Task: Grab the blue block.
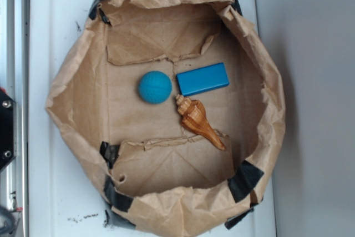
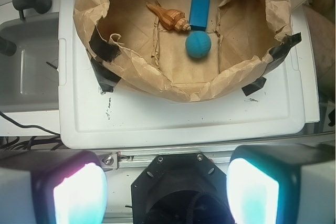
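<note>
Below the wrist view's bin [image 2: 157, 85], spread jaws.

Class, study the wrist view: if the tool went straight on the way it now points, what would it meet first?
Probably the white lid, short of the paper bag. The tool, open and empty, sits back from the bag; the blue block lies farther on. Depth is unclear, so this is a guess.

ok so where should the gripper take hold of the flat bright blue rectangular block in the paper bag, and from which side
Probably from straight above, closing across the short width of the flat bright blue rectangular block near its middle. It lies flat, and its long sides look parallel and mostly free. The round teal textured ball sits by one short end and the brown spiral seashell near a corner. The gripper is open.
</note>
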Robot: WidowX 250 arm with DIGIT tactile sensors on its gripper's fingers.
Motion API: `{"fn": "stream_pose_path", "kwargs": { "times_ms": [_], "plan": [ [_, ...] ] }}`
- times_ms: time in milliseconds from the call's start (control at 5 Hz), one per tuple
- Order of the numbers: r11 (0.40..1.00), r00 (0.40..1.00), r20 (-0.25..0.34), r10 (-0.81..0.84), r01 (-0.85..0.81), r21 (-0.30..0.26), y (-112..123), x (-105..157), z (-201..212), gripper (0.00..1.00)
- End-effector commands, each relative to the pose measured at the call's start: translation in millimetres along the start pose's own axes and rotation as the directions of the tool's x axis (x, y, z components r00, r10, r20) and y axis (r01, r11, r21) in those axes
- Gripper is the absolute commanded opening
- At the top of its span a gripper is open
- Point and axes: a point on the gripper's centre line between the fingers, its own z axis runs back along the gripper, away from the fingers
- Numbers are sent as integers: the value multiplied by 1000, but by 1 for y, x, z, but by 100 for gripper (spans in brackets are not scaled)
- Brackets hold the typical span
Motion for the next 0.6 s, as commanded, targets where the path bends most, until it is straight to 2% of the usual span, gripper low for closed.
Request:
{"fn": "stream_pose_path", "kwargs": {
  "times_ms": [0,200,400],
  "plan": [
    [1000,1000,0,0,0,0,0,0,0,100],
    [998,996,69,-64,64,-6,2,48,-20,100],
    [996,993,70,-94,92,21,11,96,-46,100]
  ]
}}
